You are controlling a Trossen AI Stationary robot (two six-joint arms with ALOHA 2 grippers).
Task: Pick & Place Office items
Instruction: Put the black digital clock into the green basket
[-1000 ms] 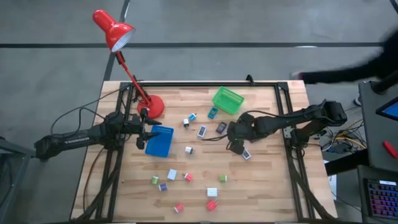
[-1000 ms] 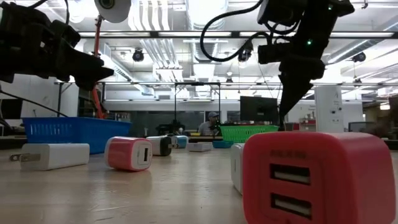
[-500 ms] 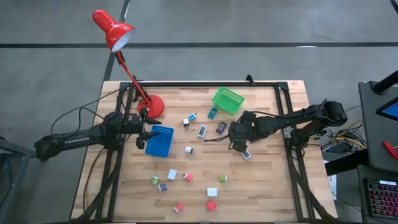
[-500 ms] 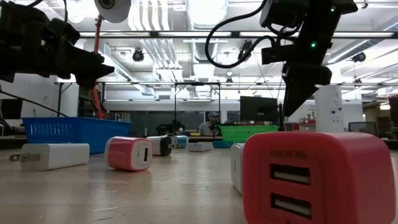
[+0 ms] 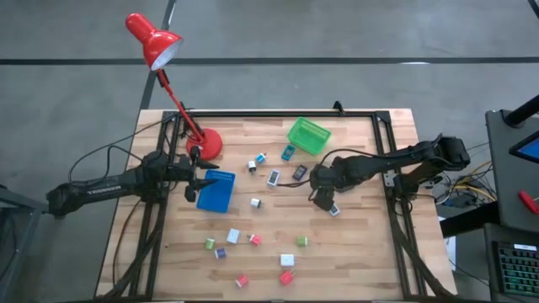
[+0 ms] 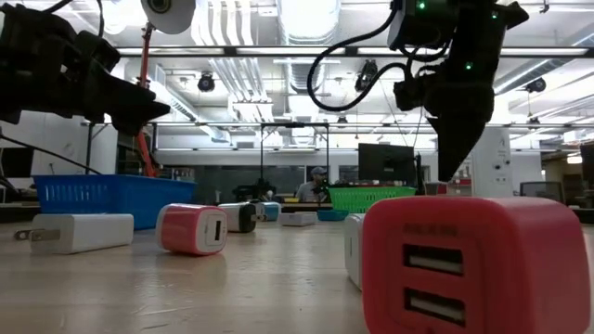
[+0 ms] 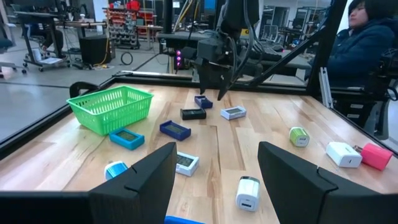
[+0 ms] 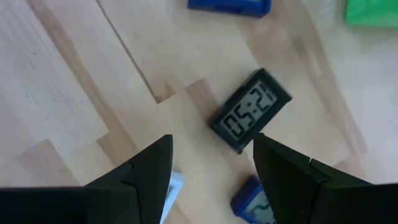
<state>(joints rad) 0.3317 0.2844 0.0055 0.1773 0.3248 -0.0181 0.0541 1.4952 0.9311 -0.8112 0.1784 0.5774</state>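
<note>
My right jaws [image 5: 321, 195] hang just above the table [image 5: 362, 252], right of centre, parted with nothing between them. Only my right wrist view shows what lies under them: a dark flat clock [image 8: 250, 119] whose display reads "05:2", the last digit unclear, with a blue piece [image 8: 230, 5] beyond it and another blue one [image 8: 247, 194] close by. From above, that clock [image 5: 300, 172] is hidden under my right arm.

My left jaws [image 5: 195, 178] wait at the blue tray [image 5: 216, 192], half parted and empty. The left wrist view looks across the table and picks out a green-wrapped block [image 7: 299, 136], a white charger [image 7: 344, 154], a pink one [image 7: 377, 156], and a seated person in a dark jacket [image 7: 364, 46].

The low view alone shows the two USB slots on the big red charger [image 6: 473, 264] and a smaller pink block [image 6: 190, 229]. The other office items lie scattered from the green basket toward the table's 6 o'clock edge. The red lamp [image 5: 153, 39] stands at 11 o'clock.
</note>
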